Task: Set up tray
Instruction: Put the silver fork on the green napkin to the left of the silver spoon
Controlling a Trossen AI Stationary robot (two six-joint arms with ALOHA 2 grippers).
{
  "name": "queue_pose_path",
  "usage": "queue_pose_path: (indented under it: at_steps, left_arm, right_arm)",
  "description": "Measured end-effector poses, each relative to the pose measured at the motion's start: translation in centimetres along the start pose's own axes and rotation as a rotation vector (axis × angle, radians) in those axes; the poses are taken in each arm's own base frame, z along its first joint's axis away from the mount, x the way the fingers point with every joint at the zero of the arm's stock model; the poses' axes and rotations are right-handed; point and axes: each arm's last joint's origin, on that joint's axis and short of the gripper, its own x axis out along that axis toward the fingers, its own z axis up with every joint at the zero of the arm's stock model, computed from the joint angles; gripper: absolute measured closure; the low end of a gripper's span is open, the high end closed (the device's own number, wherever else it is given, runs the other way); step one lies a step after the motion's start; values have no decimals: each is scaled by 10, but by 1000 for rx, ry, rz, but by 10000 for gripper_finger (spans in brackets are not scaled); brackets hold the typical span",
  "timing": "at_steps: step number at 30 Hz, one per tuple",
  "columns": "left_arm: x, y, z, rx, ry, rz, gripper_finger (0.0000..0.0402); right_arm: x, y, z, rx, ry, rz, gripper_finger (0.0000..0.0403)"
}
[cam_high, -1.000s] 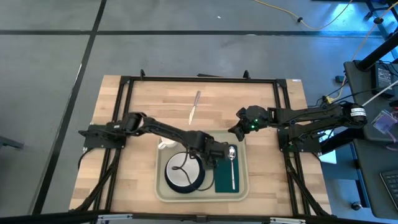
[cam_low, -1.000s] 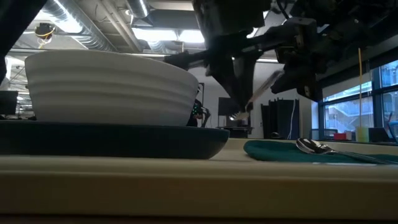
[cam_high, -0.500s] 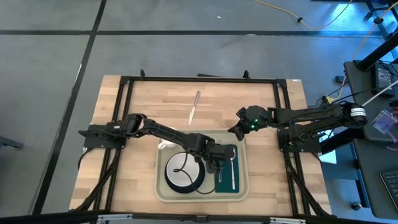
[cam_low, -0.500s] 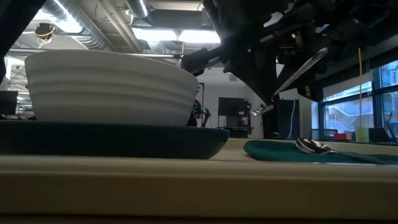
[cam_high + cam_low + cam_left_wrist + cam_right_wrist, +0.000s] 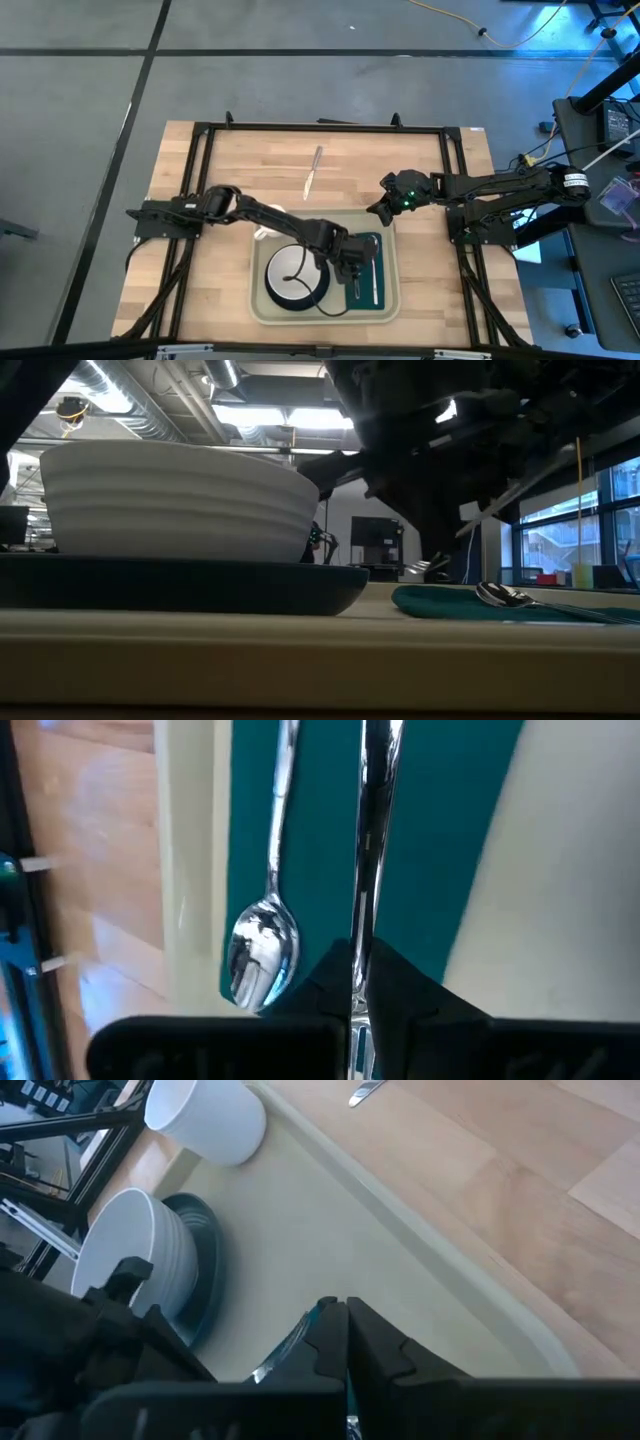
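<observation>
– So, what is the left pincer (image 5: 357, 262) doing?

– It hangs over the dark green cloth napkin (image 5: 365, 290) and its two fingers are closed tight on a long thin shiny metal piece of cutlery (image 5: 372, 830). It is a fork. That piece hangs just above the napkin, right beside a shiny metal spoon (image 5: 268, 925) that lies flat on it.

– Where is the napkin?

– On the right side of the big pale beige plastic tray (image 5: 260, 308) with round corners. The tray sits at the near middle of the light wooden surface (image 5: 235, 165). On its left side is a white ribbed bowl (image 5: 292, 275) standing on a dark round plate (image 5: 200, 585).

– And the right pincer (image 5: 380, 210)?

– It waits over the far right corner of the tray. Its fingers are pressed together with nothing between them.

– Anything else?

– A silver knife (image 5: 313, 171) lies alone farther back on the surface. A white cup (image 5: 205, 1118) stands on the tray.
</observation>
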Motion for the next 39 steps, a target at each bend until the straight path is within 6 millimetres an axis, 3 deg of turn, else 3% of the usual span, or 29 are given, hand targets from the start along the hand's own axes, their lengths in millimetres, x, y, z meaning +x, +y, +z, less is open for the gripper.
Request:
queue_pose_path:
  at_steps: [18, 26, 34, 39]
  left_arm:
    - [6, -3, 4, 18, 11, 5, 393]
    - [-2, -7, 8, 43, 73, -38, 393]
    - [-13, 7, 12, 19, 22, 37, 393]
    - [-12, 12, 7, 98, 37, 62, 392]
  right_arm:
    - [0, 0, 0, -4, 0, -1, 400]
    - [0, 0, 0, -4, 0, -1, 400]
    - [0, 0, 0, -3, 0, -1, 400]
    - [0, 0, 0, -4, 1, -1, 400]
